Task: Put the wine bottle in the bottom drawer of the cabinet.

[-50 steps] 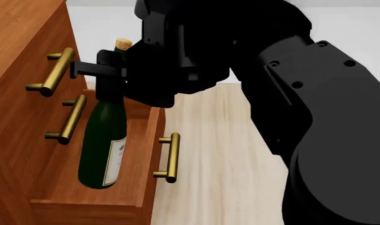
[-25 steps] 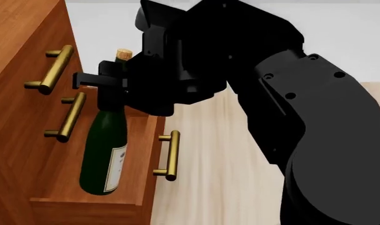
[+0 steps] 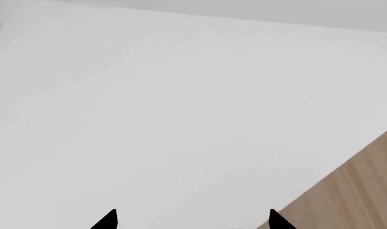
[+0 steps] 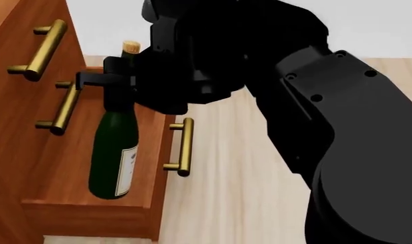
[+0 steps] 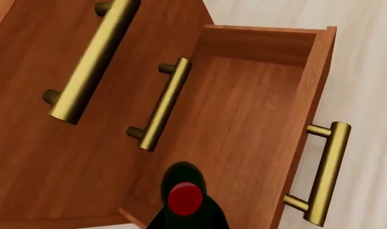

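Note:
The wine bottle (image 4: 114, 152), dark green with a cream label and tan cork, hangs upright by its neck from my right gripper (image 4: 116, 80), which is shut on it. It is over the open bottom drawer (image 4: 67, 173) of the reddish-brown cabinet (image 4: 12, 122), its base low between the drawer walls. In the right wrist view the bottle (image 5: 183, 198) shows end-on as a dark shape with a red round spot, above the drawer's inside (image 5: 244, 119). My left gripper (image 3: 192, 222) is open and empty, facing a white surface.
The drawer's brass handle (image 4: 182, 147) sticks out towards the light wood floor (image 4: 226, 168). Two brass handles of the upper drawers (image 4: 39, 48) (image 4: 63, 109) jut out close to the left of the bottle. My right arm (image 4: 341, 127) fills the right of the head view.
The bottle has come down a little closer to the drawer's near wall, still in the right gripper. The head view has shifted, so the cabinet sits higher in the frame.

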### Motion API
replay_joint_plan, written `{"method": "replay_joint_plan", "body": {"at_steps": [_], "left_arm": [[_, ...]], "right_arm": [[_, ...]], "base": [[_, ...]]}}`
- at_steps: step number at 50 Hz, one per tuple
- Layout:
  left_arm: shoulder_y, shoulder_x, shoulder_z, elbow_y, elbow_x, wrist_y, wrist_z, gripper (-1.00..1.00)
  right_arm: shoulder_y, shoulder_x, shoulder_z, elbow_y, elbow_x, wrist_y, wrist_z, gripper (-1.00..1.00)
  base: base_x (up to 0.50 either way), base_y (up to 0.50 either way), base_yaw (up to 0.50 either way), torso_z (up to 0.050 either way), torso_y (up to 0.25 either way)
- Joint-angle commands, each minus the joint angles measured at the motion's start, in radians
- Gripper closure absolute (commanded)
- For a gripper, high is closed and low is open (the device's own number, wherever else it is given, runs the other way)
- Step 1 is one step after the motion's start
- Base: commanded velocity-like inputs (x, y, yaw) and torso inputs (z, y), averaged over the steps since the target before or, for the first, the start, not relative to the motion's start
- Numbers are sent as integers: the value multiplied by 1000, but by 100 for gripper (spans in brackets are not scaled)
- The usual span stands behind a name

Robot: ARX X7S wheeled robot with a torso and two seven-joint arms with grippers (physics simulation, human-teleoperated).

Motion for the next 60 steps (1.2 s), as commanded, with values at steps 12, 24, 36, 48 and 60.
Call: {"method": "replay_joint_plan", "body": {"at_steps": [12,24,36,48,60], "left_arm": [[-9,-5,0,-15,0,-6,12,-100],[-17,-8,1,-27,0,-11,13,-100],[-14,-7,2,-16,4,-12,9,-100],[-14,-9,3,-13,8,-18,2,-100],[-16,-7,1,-16,6,-18,7,-100]], "right_arm": [[3,0,51,-35,-24,-16,-19,100],[-9,0,47,-18,-32,-21,-18,100],[-33,0,46,-12,-40,-24,6,100],[-57,0,44,0,-47,-28,13,100],[-65,0,50,-22,-84,-25,12,100]], "base": [[0,0,0,0,-122],[0,0,0,0,-124],[0,0,0,0,-123],[0,0,0,0,-122],[0,0,0,0,-123]]}}
